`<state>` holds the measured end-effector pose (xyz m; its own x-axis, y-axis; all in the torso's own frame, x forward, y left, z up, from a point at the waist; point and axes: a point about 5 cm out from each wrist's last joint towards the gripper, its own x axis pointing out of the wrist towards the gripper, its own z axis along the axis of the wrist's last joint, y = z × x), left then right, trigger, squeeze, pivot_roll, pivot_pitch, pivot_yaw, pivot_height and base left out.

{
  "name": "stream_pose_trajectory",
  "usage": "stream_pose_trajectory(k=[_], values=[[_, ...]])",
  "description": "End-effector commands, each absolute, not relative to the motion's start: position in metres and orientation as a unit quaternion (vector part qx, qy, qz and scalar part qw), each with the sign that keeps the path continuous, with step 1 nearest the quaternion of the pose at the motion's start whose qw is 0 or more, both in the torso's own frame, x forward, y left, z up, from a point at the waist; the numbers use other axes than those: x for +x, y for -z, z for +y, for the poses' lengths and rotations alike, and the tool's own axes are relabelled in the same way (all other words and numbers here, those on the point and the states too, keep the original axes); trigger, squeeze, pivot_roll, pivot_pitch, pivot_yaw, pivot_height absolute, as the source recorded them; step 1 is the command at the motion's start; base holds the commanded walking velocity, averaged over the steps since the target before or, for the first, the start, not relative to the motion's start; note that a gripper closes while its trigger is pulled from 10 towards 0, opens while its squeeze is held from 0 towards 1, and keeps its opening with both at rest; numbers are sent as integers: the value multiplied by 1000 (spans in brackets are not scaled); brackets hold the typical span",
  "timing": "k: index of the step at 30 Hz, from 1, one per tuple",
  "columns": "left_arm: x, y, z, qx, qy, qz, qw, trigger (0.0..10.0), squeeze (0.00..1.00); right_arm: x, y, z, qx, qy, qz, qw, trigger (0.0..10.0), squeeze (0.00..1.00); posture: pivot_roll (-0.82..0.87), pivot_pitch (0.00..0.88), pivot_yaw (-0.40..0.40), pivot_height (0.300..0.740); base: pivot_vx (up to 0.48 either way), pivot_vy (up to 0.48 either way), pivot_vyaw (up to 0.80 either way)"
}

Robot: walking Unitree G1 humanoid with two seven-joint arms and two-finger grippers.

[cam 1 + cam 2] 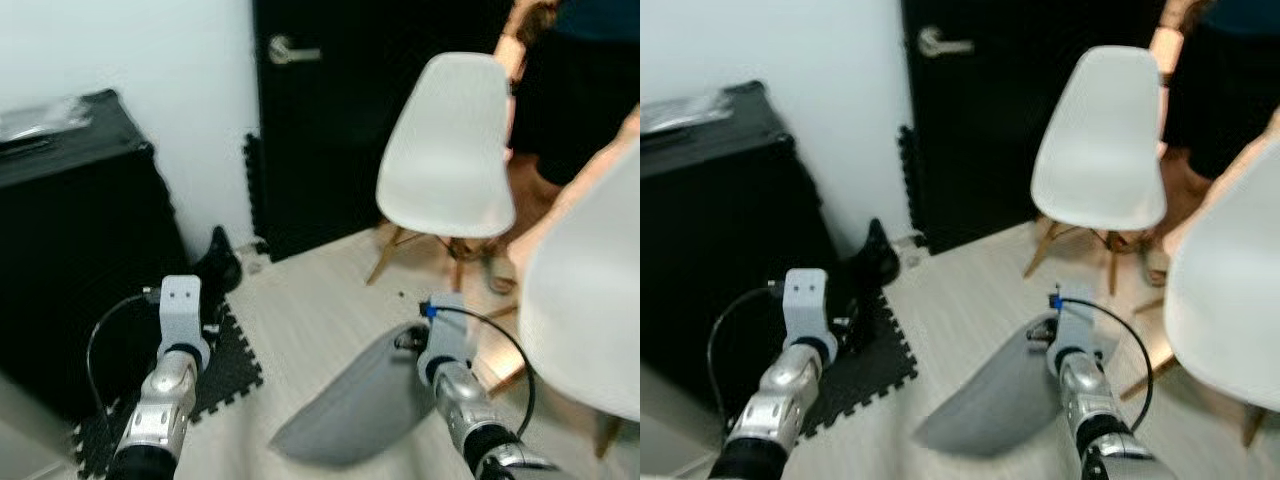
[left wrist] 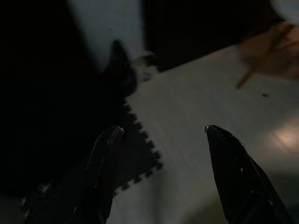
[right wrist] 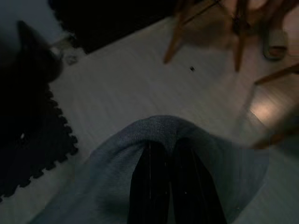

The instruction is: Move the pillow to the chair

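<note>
A grey pillow (image 1: 355, 405) hangs above the pale wood floor, pinched at its upper edge by my right gripper (image 3: 170, 151), whose black fingers are shut on the fabric. A white shell chair (image 1: 447, 150) with wooden legs stands ahead, a little right of centre. A second white chair (image 1: 590, 300) is close on my right. My left gripper (image 2: 161, 133) is open and holds nothing, hovering over the floor near a black foam mat (image 2: 135, 158).
A large black case (image 1: 70, 240) stands at the left against the white wall. A black door (image 1: 340, 110) is straight ahead. A person (image 1: 570, 90) stands behind the chairs at the upper right. Black foam mat tiles (image 1: 225, 375) lie by the case.
</note>
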<state>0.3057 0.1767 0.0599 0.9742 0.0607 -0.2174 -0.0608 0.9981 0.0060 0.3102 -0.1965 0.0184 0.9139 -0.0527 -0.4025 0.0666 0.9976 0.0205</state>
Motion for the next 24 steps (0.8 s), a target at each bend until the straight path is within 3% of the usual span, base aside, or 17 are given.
stream_pose_trajectory(k=[1,24], values=[[304,-56,178,3,-30,121,992,10000,0,319,-32,-200,13,35,173,984,10000,0,12,45,-2,740,0,0,-800],[304,-48,176,25,-20,150,988,10000,0,313,-23,-193,13,31,190,981,10000,0,7,20,4,740,0,0,-800]])
